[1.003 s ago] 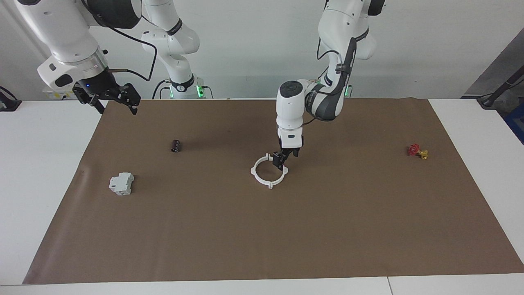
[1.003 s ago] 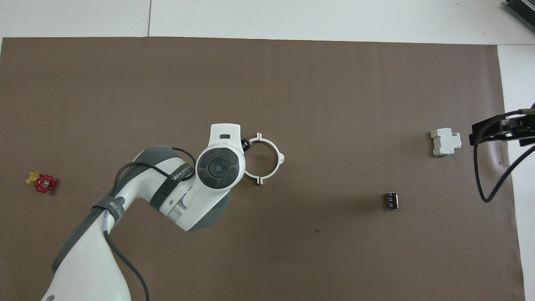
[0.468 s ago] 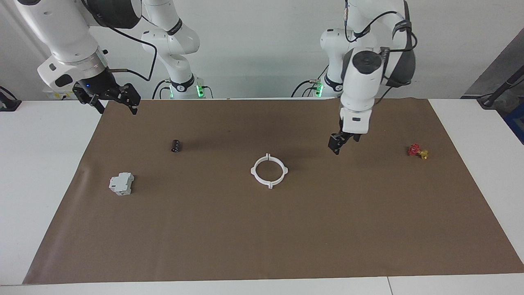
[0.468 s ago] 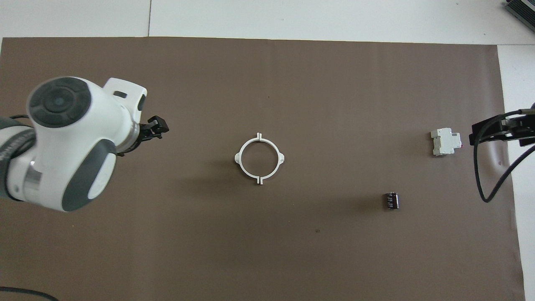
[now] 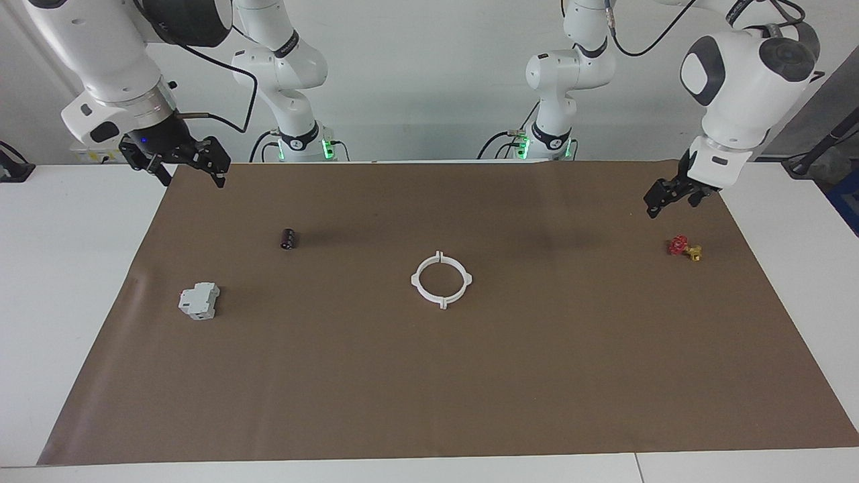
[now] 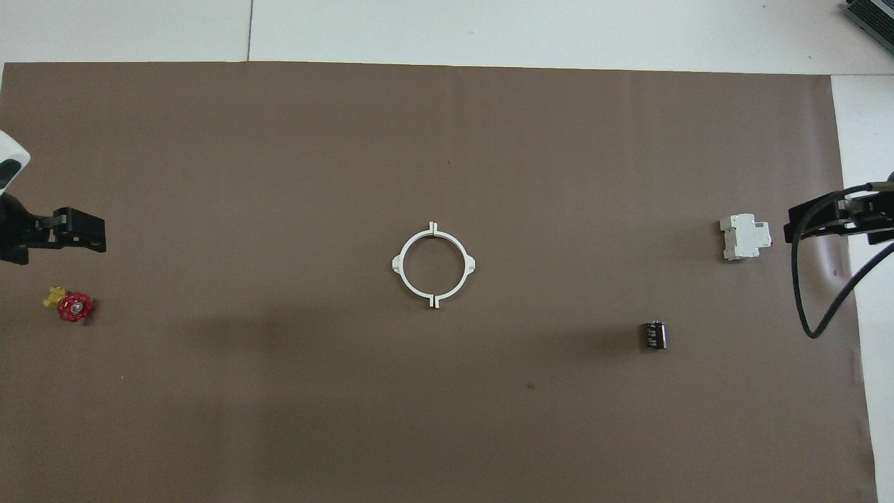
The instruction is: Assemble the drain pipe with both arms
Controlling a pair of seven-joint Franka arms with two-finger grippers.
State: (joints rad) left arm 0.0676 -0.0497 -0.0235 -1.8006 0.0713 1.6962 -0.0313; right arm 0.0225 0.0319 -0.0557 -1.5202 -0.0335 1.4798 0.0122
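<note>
At the mat's centre the ring [image 5: 441,280] lies joined and flat, touched by neither gripper. Going left to right in the facing view, the right gripper [image 5: 176,163] hangs at ten o'clock from it and the left gripper [image 5: 673,192] at two o'clock, both empty with fingers apart. The work looks finished, so each arm does best to stay high and clear of the ring.

No legible text, label, brand, number or sign appears in either view. The dark bands on the arm joints carry faint lettering, too small to read. The other objects show no readable markings.
</note>
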